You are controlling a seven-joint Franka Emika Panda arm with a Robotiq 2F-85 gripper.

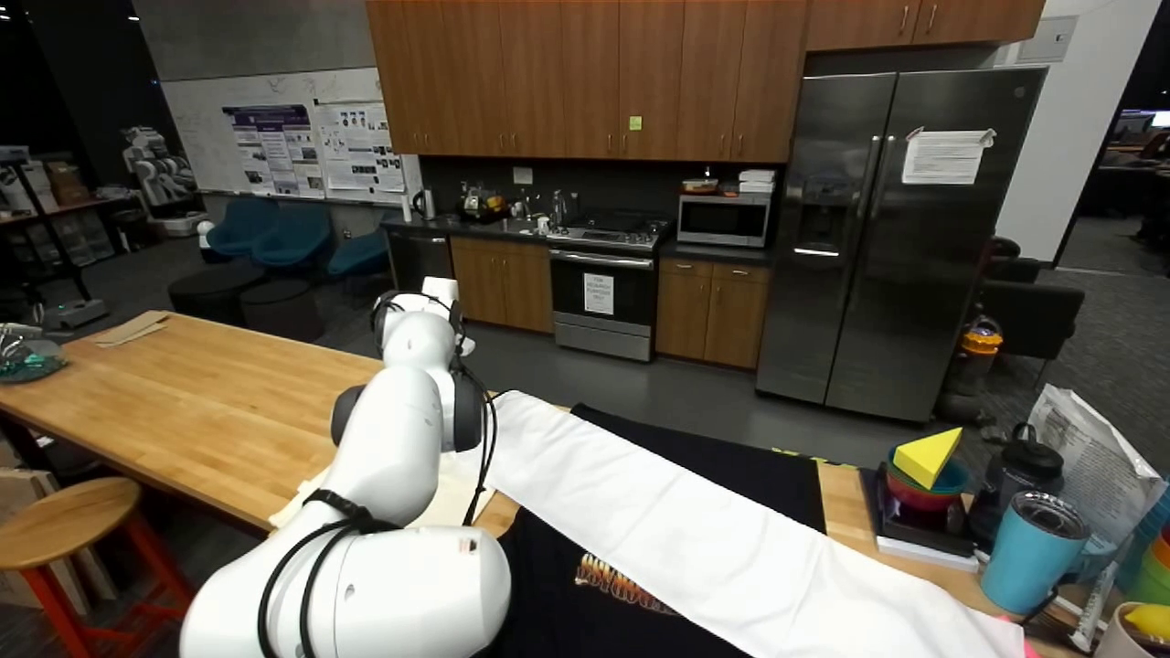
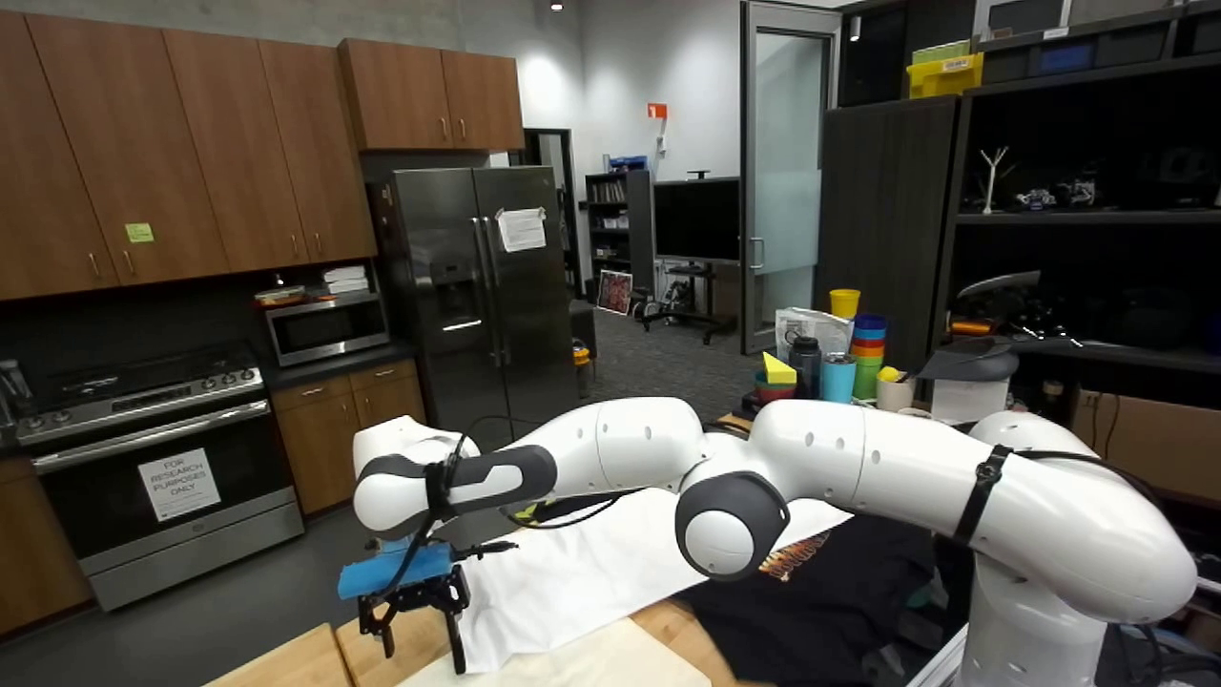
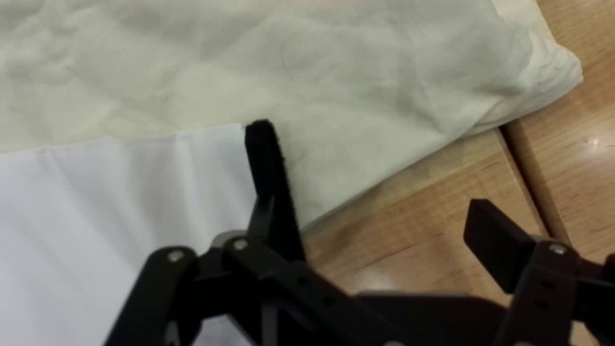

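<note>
Stool (image 1: 69, 519): we find its round wooden seat and red legs only in an exterior view, at far left
Glass door (image 2: 788, 172): frosted, shown to us only in an exterior view, left of the dark shelves (image 2: 1078, 218)
Gripper (image 2: 424, 658): spread wide above the tabletop (image 3: 403, 259); in the wrist view we see one finger (image 3: 269, 168) at the right edge of the white cloth (image 3: 120, 202), contact unclear to us, and its partner over bare wood
White cloth: smooth, softly creased, a long strip laid across the tabletop and over black fabric (image 1: 576, 626) with orange print (image 1: 614, 583)
Cream cloth (image 3: 312, 62): matte, wrinkled, spread beside the white cloth's end and bunched at its right corner
Tabletop: pale grained wood cut by a dark straight seam (image 3: 537, 185), glossy enough to show us a bright spot (image 3: 594, 142) at right
</note>
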